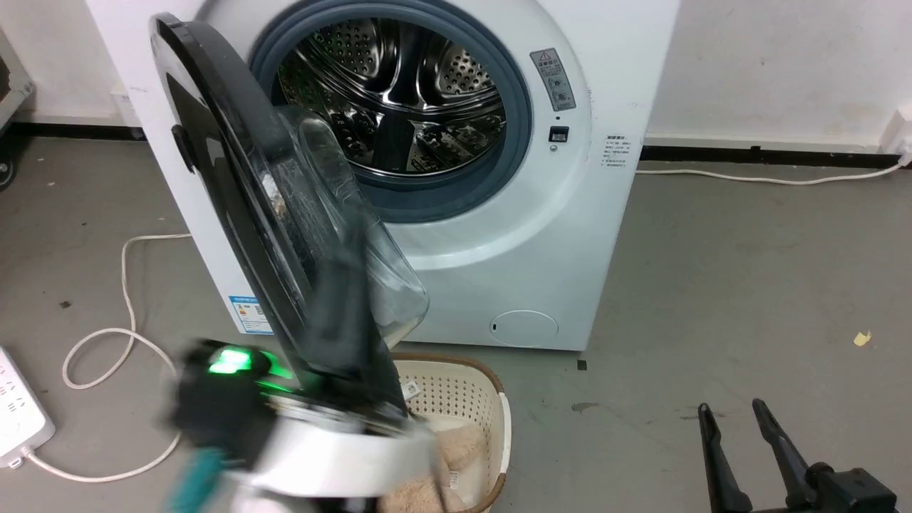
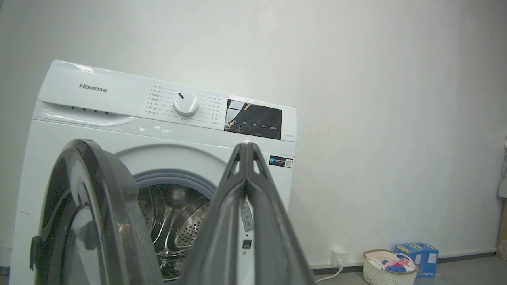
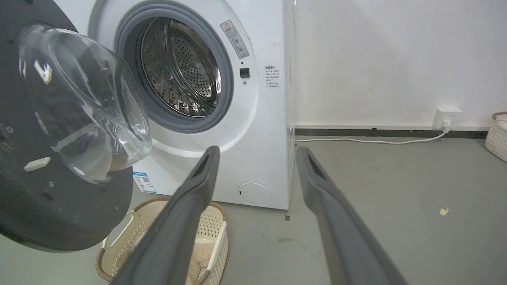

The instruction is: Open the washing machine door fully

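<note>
The washing machine [image 1: 570,235], a white boxy front-loader with smooth enamel sides, stands straight ahead of both my pincers, its mouth lined by a grey rubber ring [image 1: 520,135] around a perforated, shiny steel drum [image 1: 399,92]. Its door [image 1: 235,178], a big round glossy black disc, is swung out from its hinge side and stands nearly edge-on to my head, just left of my left pincer [image 2: 246,147]. My right wrist sees the door's inner face, matt black and dotted with screws, with the clear glass bowl [image 3: 83,103] bulging towards the drum. My left wrist sees the dark outer rim instead, and above my fingertips the control panel [image 2: 119,95] with its round white dial [image 2: 185,104]. Below the door, close to my left forearm, sits an oval cream basket [image 1: 491,399] of perforated plastic with a brown rim and something pale and fluffy inside. My left pincer is clenched, its two dark fingers meeting at the tips with nothing seen between them; whether they touch the door I cannot tell, as the head view blurs them. My right pincer [image 1: 732,407] hangs released, fingers spread, low and well to the right of the machine. A small blue label [image 1: 251,313] is stuck to the machine's lower front, behind the door.
</note>
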